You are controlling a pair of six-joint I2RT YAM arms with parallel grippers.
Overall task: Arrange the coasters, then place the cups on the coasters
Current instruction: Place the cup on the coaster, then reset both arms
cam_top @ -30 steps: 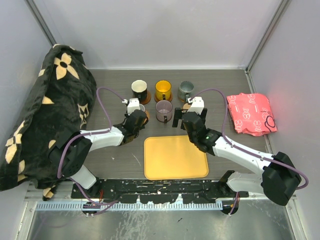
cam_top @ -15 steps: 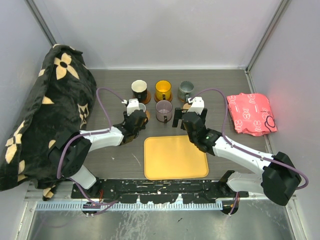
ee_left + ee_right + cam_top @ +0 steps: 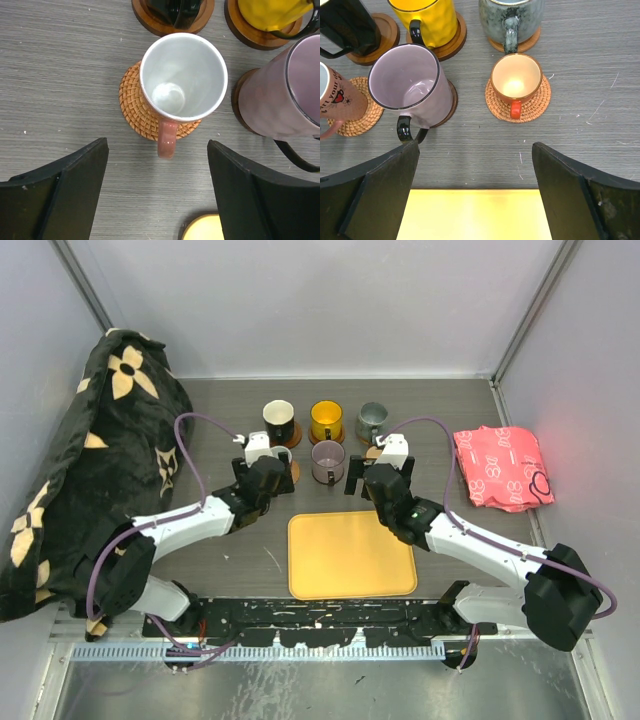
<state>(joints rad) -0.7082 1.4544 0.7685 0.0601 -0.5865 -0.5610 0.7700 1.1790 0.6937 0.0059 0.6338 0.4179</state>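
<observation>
On the desk (image 3: 450, 400), a black flowered blanket (image 3: 90, 460) is heaped left of the yellow tray (image 3: 352, 554) and a pink cloth (image 3: 503, 467) is laid to its right. Beyond the tray's far edge six mugs are ranged in two rows, each seated on its own coaster.

The left pincer (image 3: 156, 150) is seen spread wide with nothing held. Its fingers stand either side of the handle of the white mug (image 3: 182, 77) without touching it. A second ago it was nearly closed at that mug, so the mug has just been let go. Since then the left arm has also been re-posed, with its elbow carried lower and nearer its base.

The right pincer (image 3: 475, 146) is held fully spread and empty over the tray's far edge, unmoved, facing the purple mug (image 3: 410, 82) and the small brown cup (image 3: 516, 80).

The white mug is left upright on the woven coaster (image 3: 131, 102), just past the tray's far left corner. With that release the last cup is judged placed, and only the withdrawal of the arms appears to remain.
</observation>
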